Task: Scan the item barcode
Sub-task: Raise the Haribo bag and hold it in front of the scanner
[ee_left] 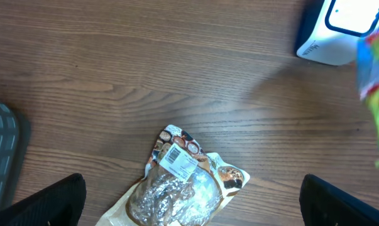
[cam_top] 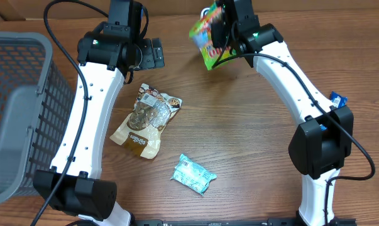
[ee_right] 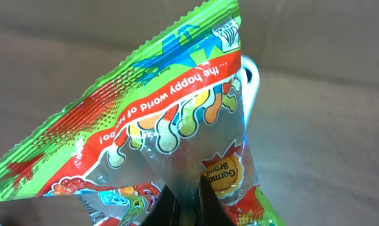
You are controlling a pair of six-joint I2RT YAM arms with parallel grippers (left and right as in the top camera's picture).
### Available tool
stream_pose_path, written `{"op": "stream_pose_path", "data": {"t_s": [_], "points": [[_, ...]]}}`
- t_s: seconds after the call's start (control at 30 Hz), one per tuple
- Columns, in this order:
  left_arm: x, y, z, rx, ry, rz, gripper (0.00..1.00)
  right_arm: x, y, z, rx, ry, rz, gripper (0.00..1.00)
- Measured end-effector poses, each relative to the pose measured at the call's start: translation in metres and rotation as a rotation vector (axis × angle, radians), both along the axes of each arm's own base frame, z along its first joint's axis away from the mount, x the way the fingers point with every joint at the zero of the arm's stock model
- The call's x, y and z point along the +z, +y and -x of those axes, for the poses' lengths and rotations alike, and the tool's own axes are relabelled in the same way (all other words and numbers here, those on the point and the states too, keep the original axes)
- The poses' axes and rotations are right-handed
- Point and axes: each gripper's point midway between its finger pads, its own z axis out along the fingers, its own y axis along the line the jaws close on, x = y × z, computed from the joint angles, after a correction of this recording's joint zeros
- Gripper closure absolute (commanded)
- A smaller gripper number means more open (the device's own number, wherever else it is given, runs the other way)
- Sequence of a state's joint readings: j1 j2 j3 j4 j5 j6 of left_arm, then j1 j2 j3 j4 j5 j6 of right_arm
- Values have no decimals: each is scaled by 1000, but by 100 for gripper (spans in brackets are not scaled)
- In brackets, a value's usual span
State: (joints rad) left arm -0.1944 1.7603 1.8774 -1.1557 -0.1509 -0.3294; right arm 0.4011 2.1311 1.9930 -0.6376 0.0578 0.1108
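The gummy candy bag (ee_right: 158,119) is bright green with a toothed seam. It has an orange band of white lettering, seen upside down, and a clear window showing pale and coloured gummy shapes. A round orange badge sits near the window. It hangs in the air, lifted off the table (cam_top: 239,125), pinched in the right gripper (ee_right: 183,199). That gripper's dark fingers (ee_right: 161,210) are clenched on the film. Just beyond the bag, on its far side from those fingers, stands a white device (ee_left: 334,34).

The left gripper (cam_top: 153,54) is spread wide and holds nothing. In the left wrist view its fingers (ee_left: 51,201) show at both bottom corners. Between them, down on the wood, lies a gold-and-brown snack pouch (ee_left: 183,188) with its barcode label facing up.

A teal packet (cam_top: 193,174) lies well apart from both grippers. A grey mesh basket (cam_top: 26,94) stands well off to the outer side of the left fingers. I cannot tell what it holds.
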Motion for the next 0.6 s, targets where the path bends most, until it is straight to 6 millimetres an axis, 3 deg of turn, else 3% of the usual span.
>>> {"op": "stream_pose_path", "data": {"t_s": [0.13,0.27,0.4,0.53,0.6], "points": [[0,0,0,0,0,0,0,18,7,-15,-14,-83,-62,96],[0,0,0,0,0,0,0,14,13,-28,-17,-117,-85,96],[0,0,0,0,0,0,1,-24,18,-38,-19,-78,-77,96],[0,0,0,0,0,0,0,-82,20,-41,-33,13,-58,96],[0,0,0,0,0,0,0,-96,20,-40,-38,38,-58,96]]}}
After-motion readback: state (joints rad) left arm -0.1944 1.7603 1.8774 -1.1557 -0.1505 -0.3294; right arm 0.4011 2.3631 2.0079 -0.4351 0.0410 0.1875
